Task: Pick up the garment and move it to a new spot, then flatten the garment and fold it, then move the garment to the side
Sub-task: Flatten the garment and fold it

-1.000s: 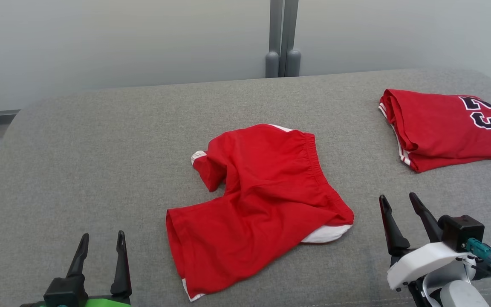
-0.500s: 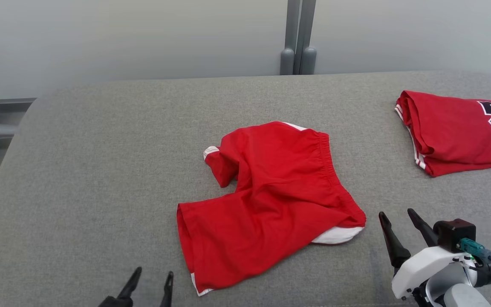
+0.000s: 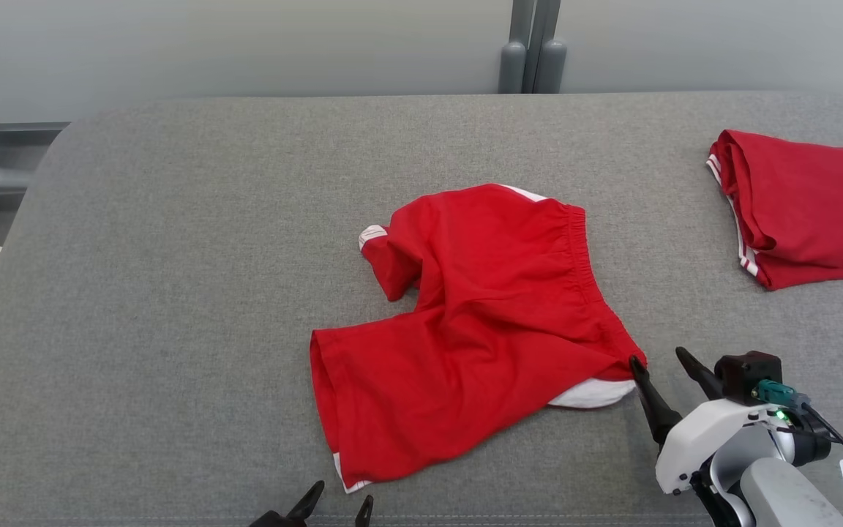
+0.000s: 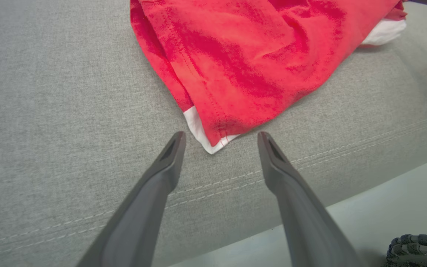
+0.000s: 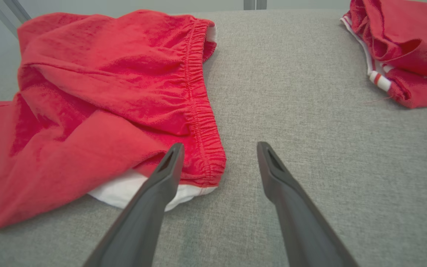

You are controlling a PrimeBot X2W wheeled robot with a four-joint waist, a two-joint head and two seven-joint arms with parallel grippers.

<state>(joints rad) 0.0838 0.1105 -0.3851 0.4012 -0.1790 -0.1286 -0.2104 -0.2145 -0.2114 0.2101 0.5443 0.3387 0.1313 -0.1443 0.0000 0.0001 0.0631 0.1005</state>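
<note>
My left pincer [image 4: 219, 136] gapes empty at the hem corner of the red shorts [image 3: 480, 307], my right pincer [image 5: 219, 146] equally wide and empty beside their waistband.

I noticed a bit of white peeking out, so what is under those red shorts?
A white fabric patch sticks out beneath the red shorts at the waistband corner, lying on the grey padded surface. The rest underneath is covered, so I cannot tell whether it is lining.

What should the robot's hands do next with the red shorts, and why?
Probably ease both forward and pinch: the open left gripper frames a hem corner of the red shorts, the open right gripper sits at the waistband corner, and neither holds cloth yet.
</note>
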